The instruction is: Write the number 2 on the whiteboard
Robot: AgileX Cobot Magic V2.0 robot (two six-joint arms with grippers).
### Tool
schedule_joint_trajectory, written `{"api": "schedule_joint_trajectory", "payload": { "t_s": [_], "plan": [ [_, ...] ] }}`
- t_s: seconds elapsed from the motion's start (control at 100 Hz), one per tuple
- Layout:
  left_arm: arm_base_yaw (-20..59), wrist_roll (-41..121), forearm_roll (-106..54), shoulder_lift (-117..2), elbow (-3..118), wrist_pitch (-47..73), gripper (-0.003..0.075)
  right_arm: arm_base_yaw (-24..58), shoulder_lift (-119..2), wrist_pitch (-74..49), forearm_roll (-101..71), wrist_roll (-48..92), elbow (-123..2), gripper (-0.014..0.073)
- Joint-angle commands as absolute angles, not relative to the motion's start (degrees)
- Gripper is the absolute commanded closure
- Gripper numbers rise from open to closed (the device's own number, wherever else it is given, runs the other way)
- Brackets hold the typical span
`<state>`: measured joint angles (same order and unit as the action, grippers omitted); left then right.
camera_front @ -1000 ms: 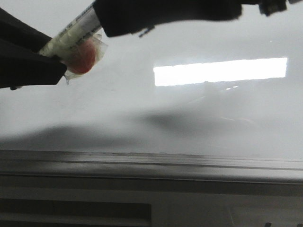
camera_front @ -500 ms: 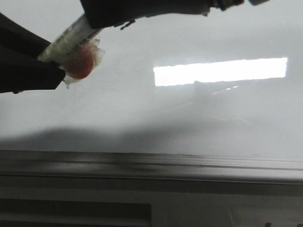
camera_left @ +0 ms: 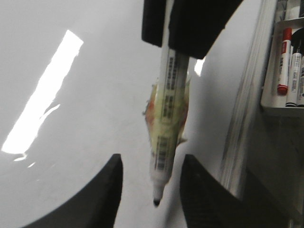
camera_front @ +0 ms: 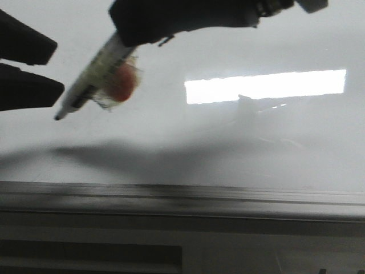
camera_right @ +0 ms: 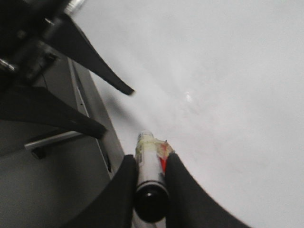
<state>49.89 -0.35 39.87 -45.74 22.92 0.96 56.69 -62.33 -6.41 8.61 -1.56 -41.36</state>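
Note:
The whiteboard (camera_front: 239, 148) fills the front view, glossy with a bright light reflection; no number 2 shows on it. My right gripper (camera_front: 121, 33) reaches in from above, shut on a white marker (camera_front: 94, 74) that slants down to the left, black tip bare and just off the board. A red lump wrapped in clear tape (camera_front: 121, 83) clings to the barrel. My left gripper (camera_front: 57, 67) stands open at the left edge. In the left wrist view the marker (camera_left: 168, 114) hangs between the spread left fingers (camera_left: 107, 190) without touching them. The right wrist view shows the marker (camera_right: 148, 164) clamped.
A grey metal frame edge (camera_front: 182, 197) runs along the board's near side. Beside the board, a white tray (camera_left: 278, 110) holds several spare markers (camera_left: 283, 61).
My left gripper has opened and let go of the marker's front end. The right gripper has swung the marker down and right, so its bare tip now points at the board.

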Motion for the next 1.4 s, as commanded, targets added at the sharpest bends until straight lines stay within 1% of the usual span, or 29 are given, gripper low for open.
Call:
{"api": "schedule_joint_trajectory", "payload": {
  "t_s": [0.0,0.13,0.2,0.27,0.34,0.44,0.62,0.94,1.139,1.389],
  "plan": [
    [50.2,-1.1,37.8,-42.5,24.9,0.3,0.037,54.7,-60.6,-5.9,8.9,-1.3,-45.1,0.0664],
    [50.2,-1.1,33.9,-37.8,24.9,0.7,0.0375,53.1,-59.3,-5.7,10.9,-1.3,-47.3,0.0664],
    [50.2,-1.1,31.8,-36.5,24.9,0.7,0.0409,52.5,-59.3,-6.8,11.3,-1.3,-48.6,0.0664],
    [50.2,-1.1,29.0,-36.4,24.9,0.6,0.0482,52.0,-59.3,-8.1,12.0,-1.3,-49.7,0.0664],
    [50.2,-1.1,26.8,-36.4,24.9,0.3,0.0573,51.7,-59.3,-8.4,12.8,-1.3,-50.0,0.0664],
    [50.2,-1.1,25.8,-36.4,24.9,-0.8,0.0743,50.8,-59.4,-9.8,12.8,-1.3,-50.2,0.0664],
    [50.2,-1.1,24.5,-36.4,24.9,-5.3,0.0739,49.4,-59.6,-9.7,13.4,-1.3,-50.4,0.0664],
    [50.2,-1.1,23.1,-36.4,24.9,-5.4,0.0739,47.7,-60.6,-10.3,15.8,-1.3,-51.6,0.0664],
    [50.2,-1.1,23.1,-36.4,24.9,-5.4,0.0739,46.1,-59.5,-19.1,18.2,-1.3,-54.4,0.065],
    [50.2,-1.1,23.1,-36.4,24.9,-5.4,0.0739,46.7,-57.9,-31.2,16.8,-1.8,-54.3,0.0649]
  ]
}}
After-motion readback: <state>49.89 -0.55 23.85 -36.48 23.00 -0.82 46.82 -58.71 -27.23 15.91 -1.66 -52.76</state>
